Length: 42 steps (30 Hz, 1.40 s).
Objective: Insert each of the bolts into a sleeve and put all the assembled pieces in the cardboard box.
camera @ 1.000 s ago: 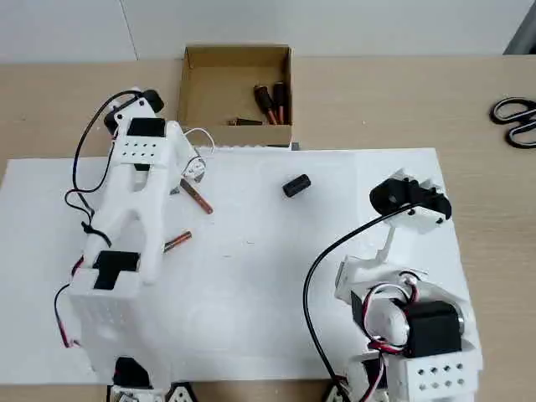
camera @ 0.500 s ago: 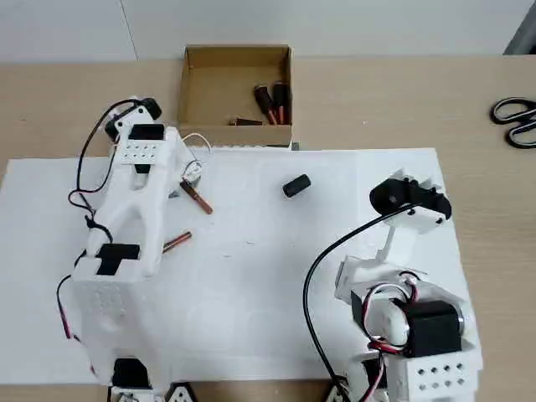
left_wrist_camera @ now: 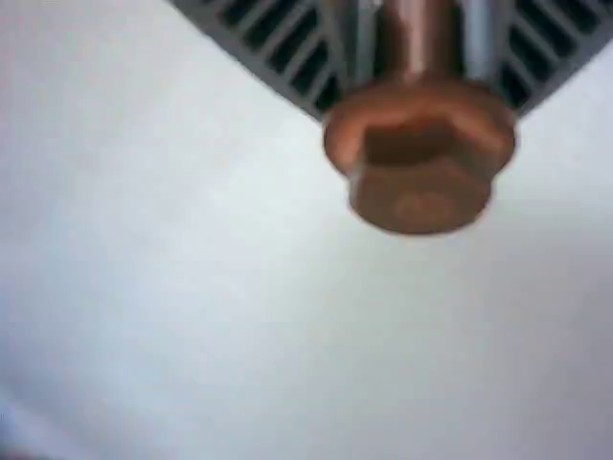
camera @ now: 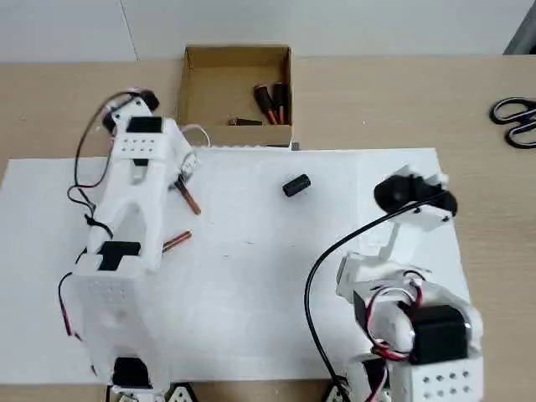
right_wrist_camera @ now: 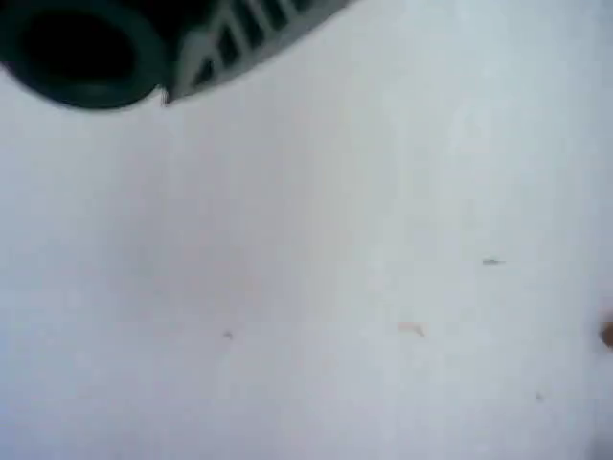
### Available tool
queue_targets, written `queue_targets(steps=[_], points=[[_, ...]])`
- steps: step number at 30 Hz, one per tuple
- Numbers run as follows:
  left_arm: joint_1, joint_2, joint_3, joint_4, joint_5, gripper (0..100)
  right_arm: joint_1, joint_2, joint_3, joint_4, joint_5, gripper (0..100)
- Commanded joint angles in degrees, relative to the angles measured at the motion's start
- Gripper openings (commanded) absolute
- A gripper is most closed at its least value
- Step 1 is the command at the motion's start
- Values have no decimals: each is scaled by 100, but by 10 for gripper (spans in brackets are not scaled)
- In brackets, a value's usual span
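Observation:
My left gripper (camera: 182,176) is shut on a copper bolt (camera: 190,198) that slants down toward the white sheet; in the left wrist view its hex head (left_wrist_camera: 419,158) pokes out between the ribbed fingers (left_wrist_camera: 278,57). A second bolt (camera: 177,241) lies on the sheet beside the left arm. One black sleeve (camera: 296,185) lies loose near the sheet's far middle. My right gripper (camera: 404,199) hovers over the sheet's right side, shut on another black sleeve (right_wrist_camera: 81,50) beside its ribbed finger (right_wrist_camera: 239,34). The cardboard box (camera: 201,84) holds assembled pieces (camera: 272,100).
The white sheet (camera: 251,285) covers the near table. Scissors (camera: 515,121) lie at the far right on the wood. Black cables (camera: 314,276) loop off both arms over the sheet.
The left gripper has swung the bolt closer to its arm, so it now points more steeply down. The right arm has shifted slightly to the right.

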Motion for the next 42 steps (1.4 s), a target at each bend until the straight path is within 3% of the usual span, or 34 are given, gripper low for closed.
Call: queue_targets(steps=[1,8,13,20,25,31,36,38,42], points=[[193,-1081,-884,519,-281,6,13,-57,-756,189,325,3],[756,-2725,-1815,1978,-791,6,22,-769,-1292,242,1468,3],[853,-4308,-1393,2022,-993,6,48,-1868,-1081,189,2549,3],[967,-6435,312,1899,-888,6,22,-2958,62,-391,2690,3],[809,-7930,2105,932,-475,6,-110,-3530,1204,-1376,2673,3],[853,-9943,5077,-967,-457,6,-1446,-3723,2453,-2466,2224,3],[862,-11666,7134,-2629,-475,6,-2132,-3705,3051,-3336,2031,3],[897,-12290,7732,-2963,-607,6,-2369,-3714,3218,-3451,2031,3],[1609,-13407,8593,-3033,-1046,6,-2774,-3714,3481,-3662,2031,3]])
